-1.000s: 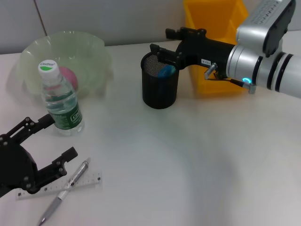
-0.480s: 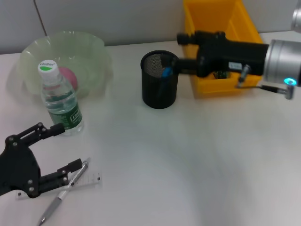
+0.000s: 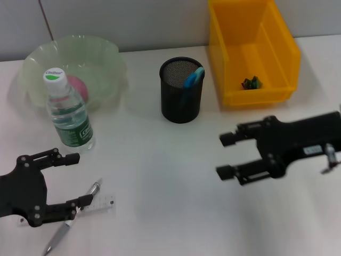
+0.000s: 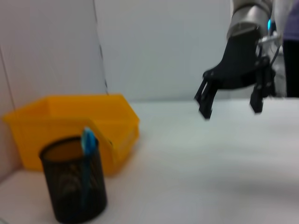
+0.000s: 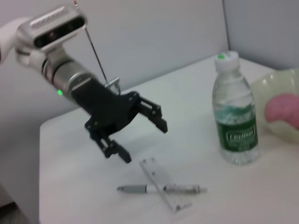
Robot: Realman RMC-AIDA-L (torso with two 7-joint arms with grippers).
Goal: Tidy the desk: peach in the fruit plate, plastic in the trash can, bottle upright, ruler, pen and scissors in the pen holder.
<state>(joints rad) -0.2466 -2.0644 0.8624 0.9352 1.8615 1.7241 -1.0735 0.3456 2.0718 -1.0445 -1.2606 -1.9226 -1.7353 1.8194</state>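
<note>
The pen (image 3: 72, 217) lies on the desk (image 3: 160, 176), long axis from 7 to 1 o'clock in the head view, crossed over the ruler (image 3: 98, 205), which runs 9 to 3. The left gripper (image 3: 74, 180) is spread wide just beside both, fingers pointing to 3 o'clock. The right gripper (image 3: 226, 156) hangs open, apart from the pen holder (image 3: 181, 101), which holds the scissors (image 3: 193, 78) upright. The bottle (image 3: 68, 114) stands upright at 6 o'clock of the fruit plate (image 3: 109, 56), which holds the peach (image 3: 80, 88).
</note>
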